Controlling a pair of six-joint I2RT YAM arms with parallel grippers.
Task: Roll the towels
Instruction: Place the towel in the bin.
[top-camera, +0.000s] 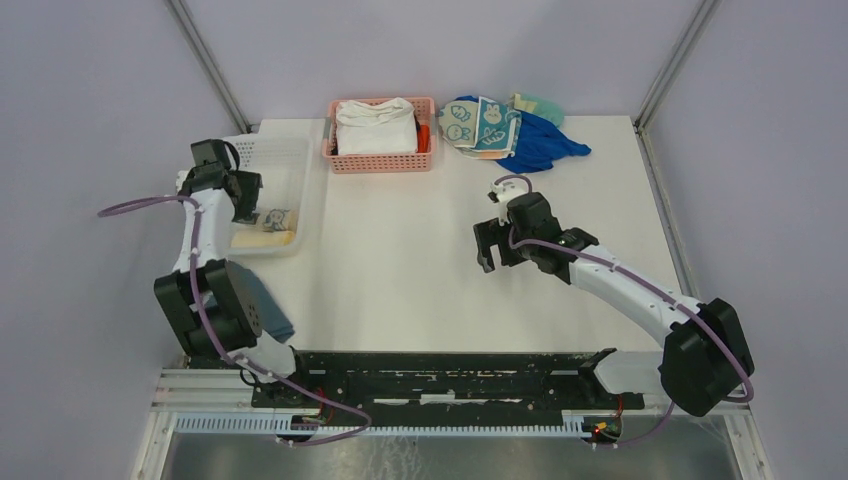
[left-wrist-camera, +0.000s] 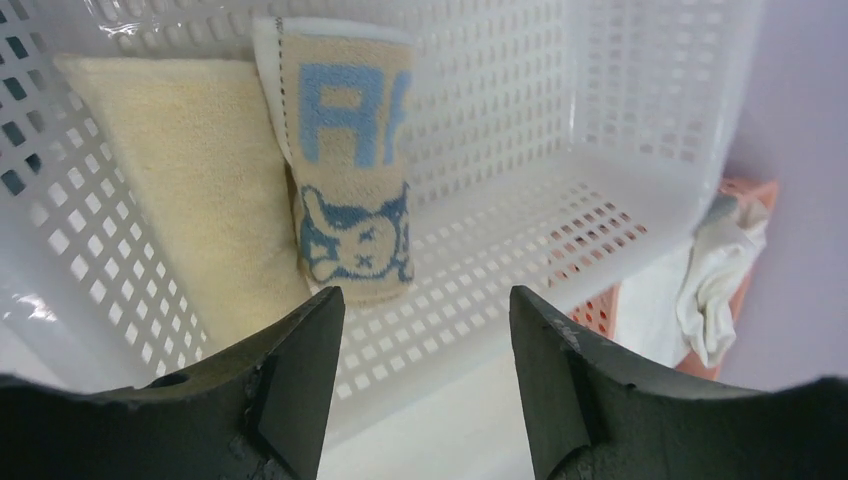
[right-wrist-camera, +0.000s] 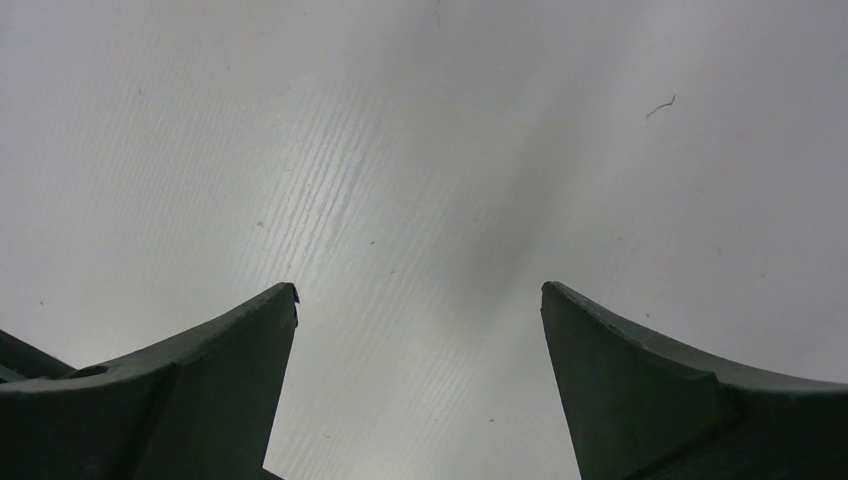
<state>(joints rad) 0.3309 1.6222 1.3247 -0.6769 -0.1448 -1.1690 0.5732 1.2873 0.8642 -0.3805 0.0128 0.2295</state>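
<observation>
Left wrist view shows two towels done: the yellow towel (left-wrist-camera: 190, 200) and the RABBIT towel (left-wrist-camera: 350, 170) lie rolled and touching, side by side, inside the white basket (left-wrist-camera: 600, 130). The left fingers (left-wrist-camera: 300, 380) hang just above them, spread apart with nothing between.

In the top view that basket sits at 9 o'clock on the tabletop (top-camera: 400, 280). The rabbit-face towel (top-camera: 482, 125) is not yet rolled. It lies on a heap at 1 o'clock, on top of a blue cloth (top-camera: 550, 148). A pink basket (top-camera: 380, 162) at 12 o'clock holds the thick white cloth (top-camera: 375, 125). The right fingers (top-camera: 487, 245) hover over bare tabletop near the centre, wide open and empty.

By my reading, two of three are finished, and the last needs fetching, spreading and rolling.

For room, the middle of the tabletop from the centre down to 6 o'clock is bare, good ground for rolling. The heap sits close to the far edge. The left fingers are ringed by basket walls and would need to rise clear. Half the white basket floor looks free.
</observation>
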